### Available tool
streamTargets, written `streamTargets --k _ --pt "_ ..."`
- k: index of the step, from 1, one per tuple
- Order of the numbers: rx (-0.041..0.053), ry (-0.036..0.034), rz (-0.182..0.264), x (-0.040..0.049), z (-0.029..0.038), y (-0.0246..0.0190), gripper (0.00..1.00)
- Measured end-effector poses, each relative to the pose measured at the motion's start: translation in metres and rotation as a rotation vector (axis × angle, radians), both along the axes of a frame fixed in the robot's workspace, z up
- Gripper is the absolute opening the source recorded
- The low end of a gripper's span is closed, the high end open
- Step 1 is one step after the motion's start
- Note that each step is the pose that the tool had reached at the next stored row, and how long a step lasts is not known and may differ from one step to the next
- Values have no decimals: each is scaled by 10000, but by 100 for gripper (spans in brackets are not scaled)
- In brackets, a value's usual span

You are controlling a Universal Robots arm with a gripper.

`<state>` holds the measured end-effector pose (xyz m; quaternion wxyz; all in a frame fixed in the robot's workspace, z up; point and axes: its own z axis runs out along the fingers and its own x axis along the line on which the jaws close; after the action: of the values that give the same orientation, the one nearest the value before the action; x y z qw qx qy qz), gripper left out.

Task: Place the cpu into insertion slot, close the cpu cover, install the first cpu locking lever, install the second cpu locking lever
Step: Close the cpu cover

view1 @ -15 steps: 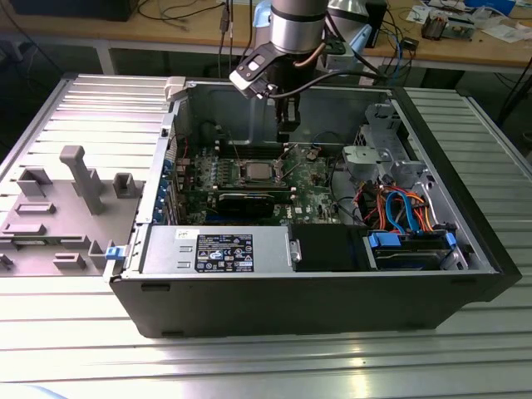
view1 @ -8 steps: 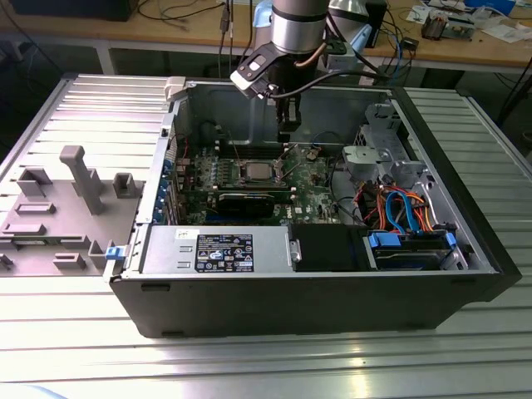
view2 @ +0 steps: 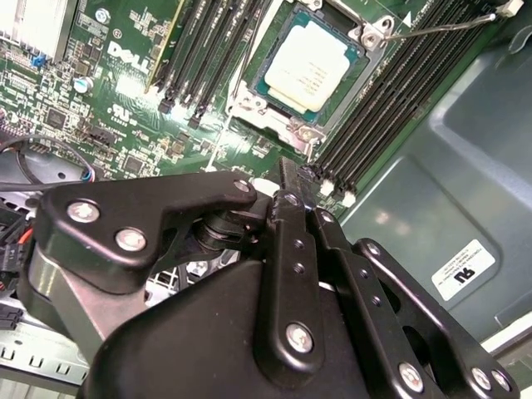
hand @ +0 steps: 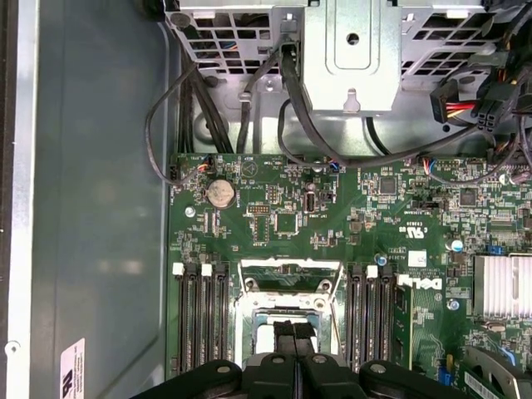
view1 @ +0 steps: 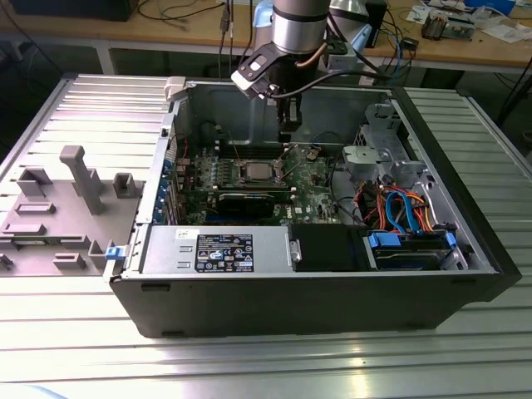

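Observation:
The cpu [view2: 309, 65] lies flat in the motherboard socket, its pale metal top uncovered beside the cpu cover [view2: 249, 98], which stands open. A thin locking lever [view2: 440, 25] juts away from one socket corner. In the exterior view the cpu [view1: 256, 172] sits mid-board, and my gripper [view1: 286, 133] hangs above it, slightly toward the exterior view's right. The black fingers [hand: 283, 337] stand together, shut and holding nothing, just above the socket frame [hand: 289, 278]. In the second wrist view the gripper [view2: 287, 170] overlaps the socket's near corner.
Memory slots [hand: 199, 307] flank the socket on both sides. The drive cage [view1: 378, 154] and bundled cables [view1: 399, 208] fill the case at the exterior view's right. The power supply [view1: 218, 249] lines the near wall. A grey fixture tray [view1: 66, 199] sits outside the case.

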<state>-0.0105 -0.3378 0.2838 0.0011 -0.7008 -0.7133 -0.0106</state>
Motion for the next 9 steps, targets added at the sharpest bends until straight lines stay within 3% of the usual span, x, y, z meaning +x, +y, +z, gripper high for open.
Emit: streamTargets --k 9 --pt "0 0 -1 113 0 0 11"
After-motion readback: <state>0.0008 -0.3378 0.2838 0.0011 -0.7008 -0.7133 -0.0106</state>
